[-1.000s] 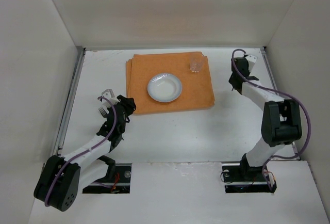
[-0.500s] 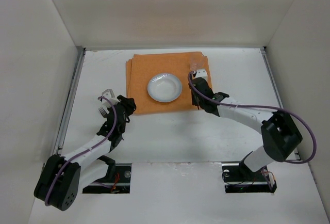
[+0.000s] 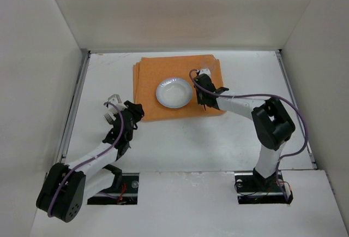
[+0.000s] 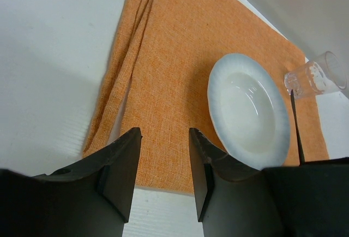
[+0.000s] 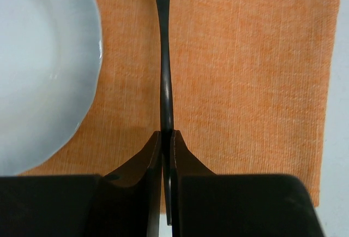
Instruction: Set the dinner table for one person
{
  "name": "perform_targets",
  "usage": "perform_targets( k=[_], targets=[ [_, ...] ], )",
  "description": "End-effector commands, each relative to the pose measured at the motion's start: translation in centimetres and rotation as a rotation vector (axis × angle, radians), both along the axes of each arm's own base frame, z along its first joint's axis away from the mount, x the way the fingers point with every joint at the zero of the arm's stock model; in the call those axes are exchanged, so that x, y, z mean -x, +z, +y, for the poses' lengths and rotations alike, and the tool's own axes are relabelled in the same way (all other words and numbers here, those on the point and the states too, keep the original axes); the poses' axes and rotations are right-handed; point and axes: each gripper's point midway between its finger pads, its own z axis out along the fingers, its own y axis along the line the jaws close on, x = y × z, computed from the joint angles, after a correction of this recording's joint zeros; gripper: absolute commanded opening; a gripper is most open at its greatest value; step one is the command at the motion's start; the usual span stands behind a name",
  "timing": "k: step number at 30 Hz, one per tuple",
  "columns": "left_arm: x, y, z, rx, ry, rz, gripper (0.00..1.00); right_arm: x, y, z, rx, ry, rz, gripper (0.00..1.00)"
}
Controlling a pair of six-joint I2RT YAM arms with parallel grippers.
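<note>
White-walled tabletop [image 3: 180, 144] spans beneath both arms | right fingers [image 5: 144, 166] clamp dark utensil [image 5: 165, 73] above orange placemat [image 5: 245, 57], just right of plate [image 5: 38, 67]; left fingers [image 4: 122, 166] part-open, empty | step: laying cutlery; next likely needs lowering flat, then release

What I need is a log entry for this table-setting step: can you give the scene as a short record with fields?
surface: white dinner table, orange placemat at its far middle
on placemat: white plate; clear glass near the far right corner
right gripper: shut on thin dark utensil, over placemat just right of plate
left gripper: jaws apart, nothing between them, by placemat's near left corner
beside left arm: fork on the table
</note>
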Motion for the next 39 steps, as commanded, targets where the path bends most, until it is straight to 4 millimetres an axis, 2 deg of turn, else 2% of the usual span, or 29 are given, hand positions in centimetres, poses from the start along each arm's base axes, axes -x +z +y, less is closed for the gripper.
perform_targets(
  k=[1,8,15,22,28,30,35,39],
  targets=[
    [-0.5,0.9,-0.3,0.032,-0.002,-0.041,0.38,-3.0,3.0,0.9,-0.056,-0.022,-0.088,0.10],
    [-0.5,0.8,-0.2,0.031,0.002,-0.037,0.38,-4.5,1.8,1.0,-0.080,-0.063,-0.063,0.10],
    [-0.6,0.7,-0.5,0.030,-0.005,-0.034,0.38,-4.7,1.5,1.3,-0.137,-0.121,-0.039,0.10],
    [-0.5,0.8,-0.6,0.032,-0.008,-0.039,0.38,-5.0,0.0,1.8,-0.163,-0.156,-0.013,0.11],
    [-0.5,0.9,-0.5,0.033,-0.006,-0.041,0.38,-5.1,-1.1,1.1,-0.126,-0.177,-0.009,0.12],
    [-0.5,0.8,-0.5,0.032,-0.005,-0.039,0.38,-5.0,-1.1,1.1,-0.125,-0.175,-0.008,0.16],
    [-0.5,0.9,-0.4,0.027,0.000,-0.041,0.39,-5.0,0.7,1.2,-0.143,-0.159,-0.044,0.38],
    [-0.5,0.9,0.6,0.010,0.034,-0.040,0.43,-4.6,4.3,1.0,-0.184,-0.145,-0.106,0.48]
  ],
)
